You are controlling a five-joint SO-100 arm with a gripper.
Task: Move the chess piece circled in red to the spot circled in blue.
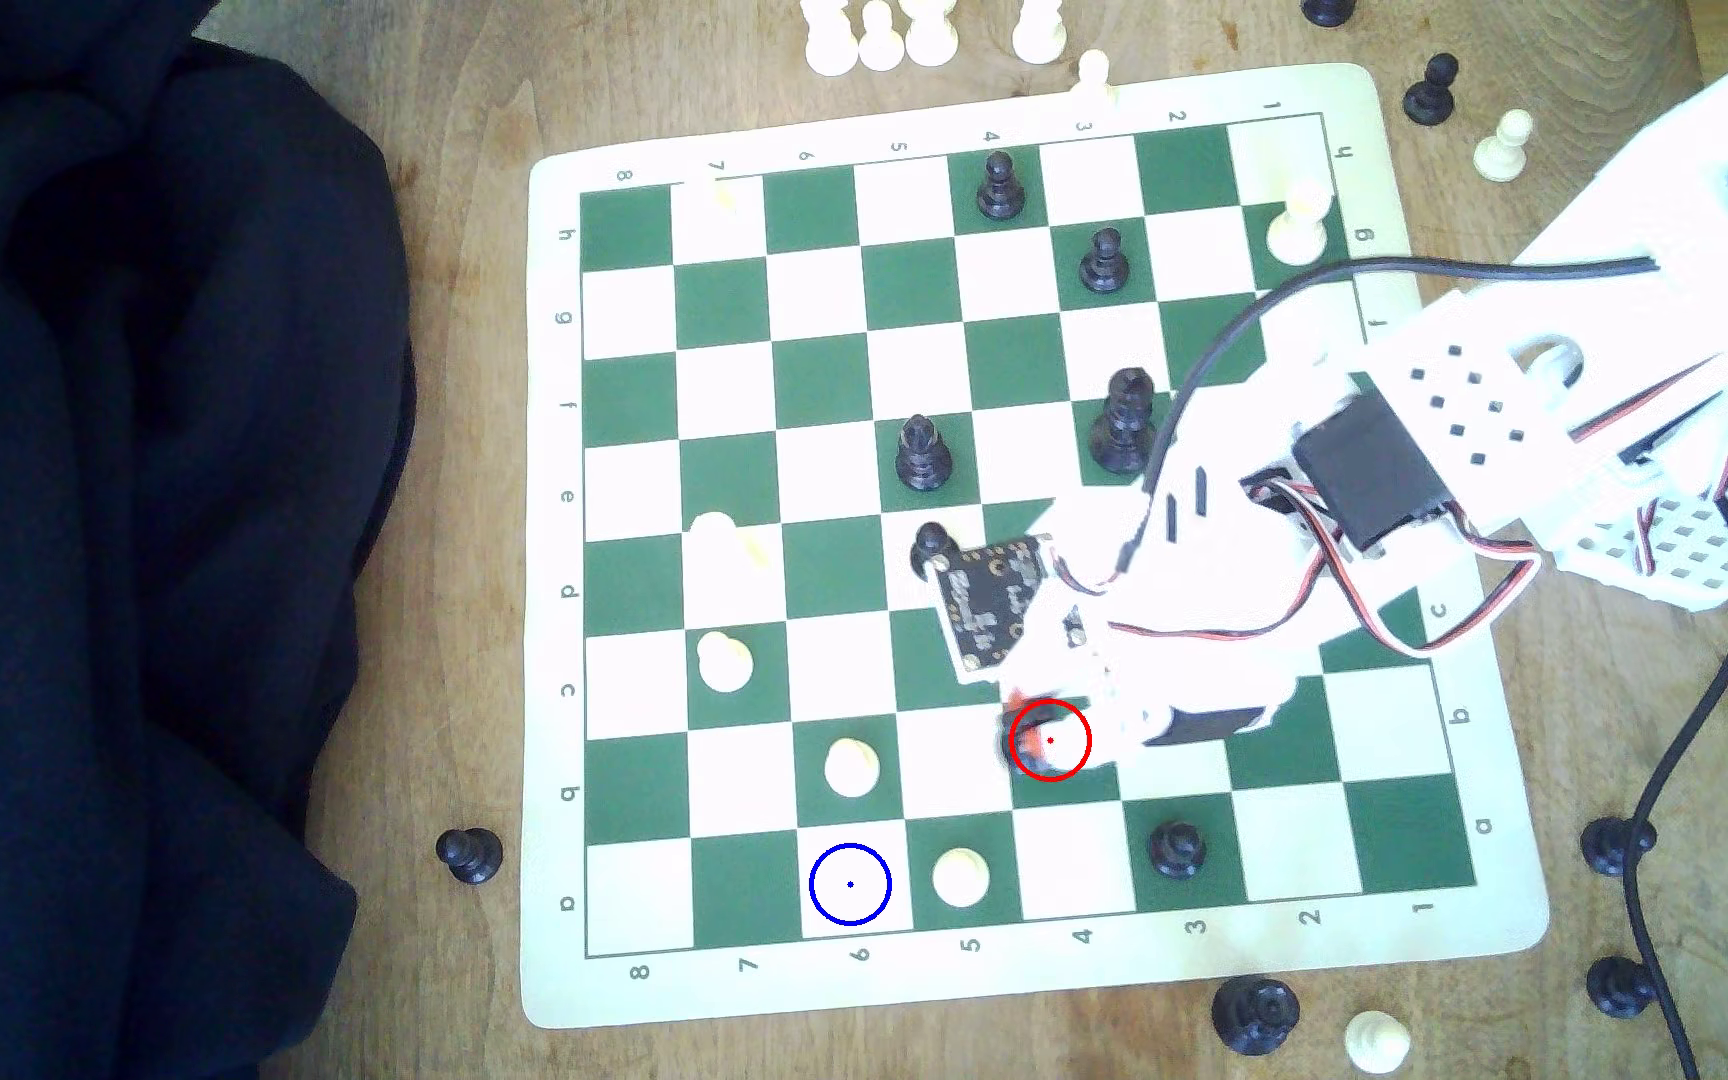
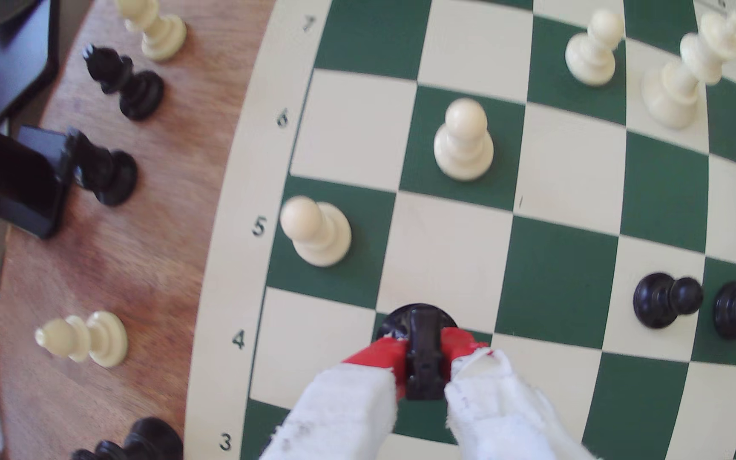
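The chess piece (image 1: pixel 1031 750) is a squat black knight-like piece with a broad round base and an uneven, lumpy top that reads greyish in the exterior view. It stands upright on a green square of the chessboard (image 1: pixel 569 582), in file 4 and the second row from the near edge, inside a thin red ring with a red centre dot. In the wrist view the chess piece (image 2: pixel 421 349) shows a glossy round base and a narrow dark body with ridged detail, rising between the two fingers.

The chessboard is a green-and-cream roll-up mat lying on a wooden surface (image 1: pixel 444 727), with a dark cloth (image 1: pixel 133 519) along the exterior view's left. The white arm (image 1: pixel 1462 447) reaches in from the exterior view's right, trailing red, black and white wires.

The tool (image 2: pixel 422 351) is pinching the chess piece: its red fingertips (image 2: pixel 379 354), below white-wrapped fingers, press against both sides of the body.

The spot (image 1: pixel 849 884) is a white square in the near row, file 6, marked by a blue ring with a blue dot. It lies apart from the chess piece, toward the exterior view's left. A white pawn (image 1: pixel 961 875) stands on the green square just beside the spot, and another white pawn (image 1: pixel 851 766) on the green square directly behind it.
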